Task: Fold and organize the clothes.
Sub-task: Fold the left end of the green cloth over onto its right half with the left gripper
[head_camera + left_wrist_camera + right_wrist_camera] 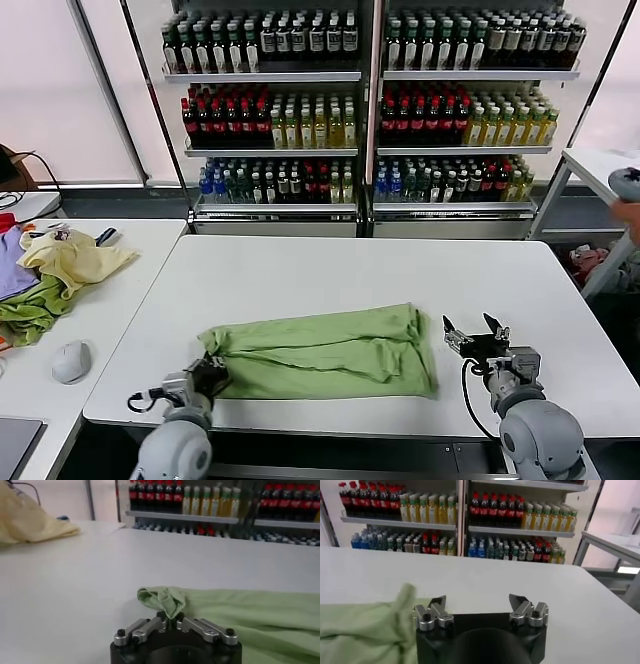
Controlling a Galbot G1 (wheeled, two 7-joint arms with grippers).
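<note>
The clothes, one light green shirt (325, 352), lie folded into a long band across the front of the white table (360, 265). My left gripper (210, 377) is at the band's left end, shut on a bunched corner of the shirt (167, 600). In the left wrist view the fabric rises in a small peak between the closed fingers (161, 621). My right gripper (476, 333) hovers just past the shirt's right end, open and empty. In the right wrist view the shirt's edge (375, 625) lies beside my right gripper (478, 603), not between its fingers.
A heap of pale yellow, purple and darker green garments (50, 275) lies on the side table at the left, with a grey mouse (71, 361) near its front. Drink shelves (370, 100) stand behind. Another white table (600, 165) is at the far right.
</note>
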